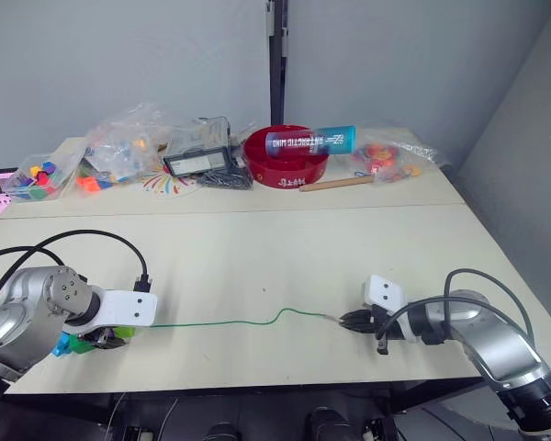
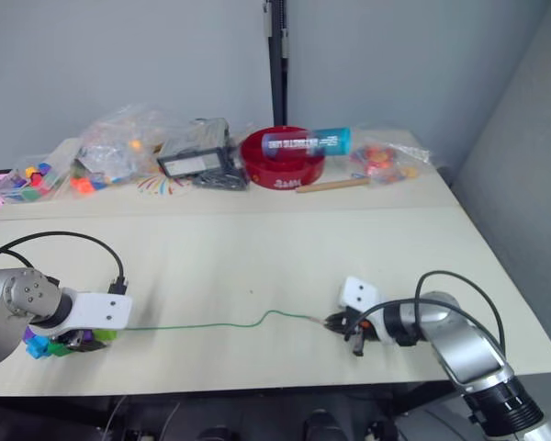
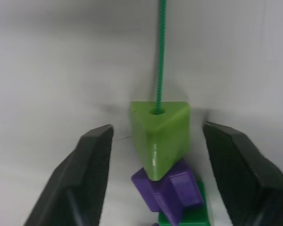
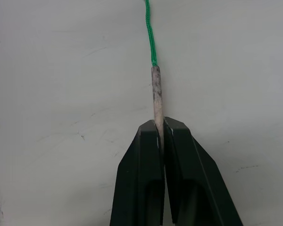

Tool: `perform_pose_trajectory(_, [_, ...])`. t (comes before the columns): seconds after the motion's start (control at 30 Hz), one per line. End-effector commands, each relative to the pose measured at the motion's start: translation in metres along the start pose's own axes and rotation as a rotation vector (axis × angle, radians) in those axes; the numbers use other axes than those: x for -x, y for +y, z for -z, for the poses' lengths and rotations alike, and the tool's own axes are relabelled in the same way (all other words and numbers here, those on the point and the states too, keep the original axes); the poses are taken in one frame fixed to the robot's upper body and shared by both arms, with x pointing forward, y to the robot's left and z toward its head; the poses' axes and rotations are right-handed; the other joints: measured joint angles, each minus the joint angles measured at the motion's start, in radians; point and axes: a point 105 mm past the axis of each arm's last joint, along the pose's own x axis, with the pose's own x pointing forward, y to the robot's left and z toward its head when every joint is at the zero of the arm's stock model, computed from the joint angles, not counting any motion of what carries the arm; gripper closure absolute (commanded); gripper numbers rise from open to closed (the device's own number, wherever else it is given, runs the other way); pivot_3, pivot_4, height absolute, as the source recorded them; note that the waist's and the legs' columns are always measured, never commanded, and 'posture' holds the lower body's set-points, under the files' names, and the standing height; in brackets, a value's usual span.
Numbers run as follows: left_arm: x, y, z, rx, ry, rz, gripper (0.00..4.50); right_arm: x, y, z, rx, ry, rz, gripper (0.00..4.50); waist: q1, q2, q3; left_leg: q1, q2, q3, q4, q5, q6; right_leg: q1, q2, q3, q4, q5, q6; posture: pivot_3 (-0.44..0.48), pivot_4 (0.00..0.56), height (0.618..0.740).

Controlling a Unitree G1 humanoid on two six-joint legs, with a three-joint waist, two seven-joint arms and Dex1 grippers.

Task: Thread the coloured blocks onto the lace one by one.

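Note:
The green lace runs across the table's front from left to right. Its pale stiff tip is pinched in my shut right gripper. At the lace's left end the coloured blocks sit strung together: a light green block with the lace entering its hole, then a purple one and a darker green one. My left gripper stands open around them, its fingers apart from the light green block on both sides. A sky blue block shows beside that gripper.
Along the back of the table lie clear bags of toy pieces, a red bowl with a blue tube, a wooden stick and another bag. Black cables loop over the left arm.

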Motion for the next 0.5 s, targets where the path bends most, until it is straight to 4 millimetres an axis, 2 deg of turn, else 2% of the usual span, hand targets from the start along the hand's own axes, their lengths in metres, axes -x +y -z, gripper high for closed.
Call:
perform_pose_trajectory(0.03, [-0.007, -0.006, -0.005, 0.015, -0.007, 0.028, 2.79, 0.003, -0.001, -0.003, 0.017, 0.004, -0.003, 4.5, 0.003, 0.0, 0.0, 0.0, 0.0, 0.0, 0.0, 0.0, 0.0, 0.0, 0.0, 0.0, 0.0, 0.0, 0.0, 0.0, 0.15, 0.731])
perform_pose_trajectory(0.07, [-0.006, -0.006, -0.006, 0.015, -0.009, 0.031, 3.1, 0.004, -0.002, -0.002, 0.018, 0.007, -0.002, 4.5, 0.008, 0.001, -0.001, 0.0, 0.0, 0.0, 0.0, 0.0, 0.0, 0.0, 0.0, 0.0, 0.0, 0.0, 0.0, 0.0, 0.15, 0.731])
perform_pose_trajectory(0.13, [-0.005, -0.004, -0.008, 0.016, -0.008, 0.027, 3.34, 0.007, -0.006, 0.002, 0.024, 0.022, 0.003, 4.5, 0.012, 0.003, -0.002, 0.0, -0.001, 0.0, 0.0, 0.0, 0.0, 0.001, -0.001, 0.0, 0.0, 0.0, 0.0, 0.0, 0.15, 0.731])
perform_pose_trajectory(0.3, [-0.004, 0.005, -0.007, 0.004, 0.006, 0.02, 3.36, 0.016, -0.018, 0.016, 0.03, 0.063, 0.03, 4.5, 0.02, 0.003, -0.002, 0.001, -0.001, 0.0, 0.001, 0.0, 0.0, 0.0, -0.001, 0.0, -0.001, 0.0, 0.0, 0.0, 0.15, 0.731])
perform_pose_trajectory(0.5, [-0.007, 0.005, -0.003, 0.003, 0.02, 0.049, 3.36, 0.025, -0.028, 0.032, 0.02, 0.094, 0.042, 4.5, 0.021, 0.003, -0.002, 0.0, -0.002, 0.0, 0.001, 0.0, 0.0, 0.001, -0.002, 0.0, -0.001, 0.0, 0.0, 0.0, 0.15, 0.731])
